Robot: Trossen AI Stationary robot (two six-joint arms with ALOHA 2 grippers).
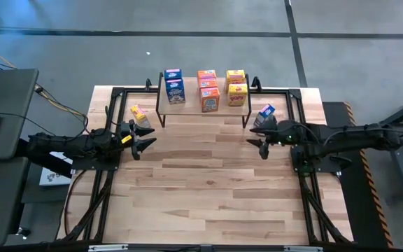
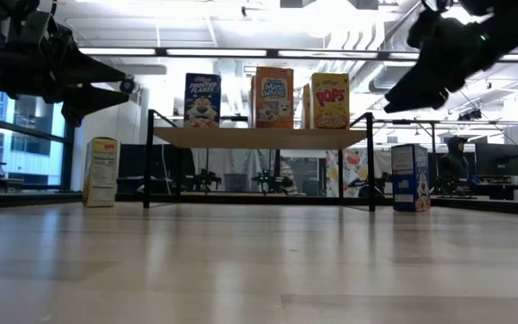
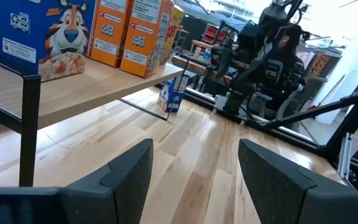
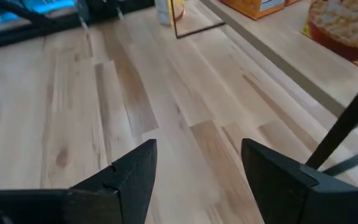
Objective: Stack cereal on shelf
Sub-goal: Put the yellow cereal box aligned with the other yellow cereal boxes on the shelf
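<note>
On shelf [image 1: 203,112]: blue, orange and yellow boxes stand.
Yellow box [image 1: 139,113]: on table, left of shelf.
Blue box [image 1: 266,112]: on table, right of shelf.
Left gripper [image 1: 145,136]: wide, empty.
Right gripper [image 1: 255,134]: wide, empty.
Tip: approach each box squarely, clear of shelf legs.

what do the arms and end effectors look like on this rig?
Both arms are dark, near-black, slim and jointed. The left arm has a small yellow mark near its end effector. The right arm trails thin dark cables behind its end effector. The fingers are matte dark, broad, angular wedges.
</note>
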